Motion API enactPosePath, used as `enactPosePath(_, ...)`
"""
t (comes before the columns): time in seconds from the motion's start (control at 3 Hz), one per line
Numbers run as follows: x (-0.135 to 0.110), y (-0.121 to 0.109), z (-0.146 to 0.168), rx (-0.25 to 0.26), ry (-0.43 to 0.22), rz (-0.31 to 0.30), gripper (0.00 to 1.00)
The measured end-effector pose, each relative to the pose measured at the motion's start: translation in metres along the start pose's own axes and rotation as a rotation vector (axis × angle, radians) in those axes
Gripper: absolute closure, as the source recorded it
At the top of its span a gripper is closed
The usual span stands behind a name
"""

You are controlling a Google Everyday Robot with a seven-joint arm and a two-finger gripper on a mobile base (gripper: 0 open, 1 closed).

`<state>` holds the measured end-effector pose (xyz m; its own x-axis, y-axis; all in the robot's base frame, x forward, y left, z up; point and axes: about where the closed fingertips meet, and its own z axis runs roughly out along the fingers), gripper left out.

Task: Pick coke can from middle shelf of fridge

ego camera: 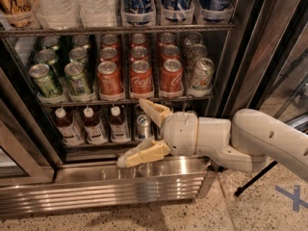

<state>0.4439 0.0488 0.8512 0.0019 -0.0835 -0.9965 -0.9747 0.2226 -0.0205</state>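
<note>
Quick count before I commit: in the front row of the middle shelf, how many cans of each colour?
Green aluminium cans: 2
Red aluminium coke cans: 3
Silver-white aluminium can: 1
Total: 6
The cream two-finger gripper hangs open just below the middle wire shelf, under the red cans.

gripper point(131, 132) below middle shelf point(96, 102) — matt plastic | coke can point(141, 78) glossy | fridge point(120, 186) — steel

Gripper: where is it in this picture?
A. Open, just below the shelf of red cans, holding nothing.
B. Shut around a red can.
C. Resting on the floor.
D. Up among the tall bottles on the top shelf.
A: the gripper is open in front of the small silver can, under the middle shelf, and the red cans stand ungrasped.
</note>
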Motion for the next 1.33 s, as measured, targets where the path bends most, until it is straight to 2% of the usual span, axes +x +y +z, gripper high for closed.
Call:
enactPosePath(0.33, 0.008, 0.013, -0.006, 0.041, -0.012, 0.003, 0.00)
enactPosePath(0.67, 0.018, 0.038, -0.017, 0.049, -0.021, 0.005, 0.00)
enactPosePath(1.0, 0.018, 0.038, -0.017, 0.049, -0.021, 0.005, 0.00)
enactPosePath(1.33, 0.019, 0.023, -0.021, 0.154, -0.051, 0.017, 0.00)
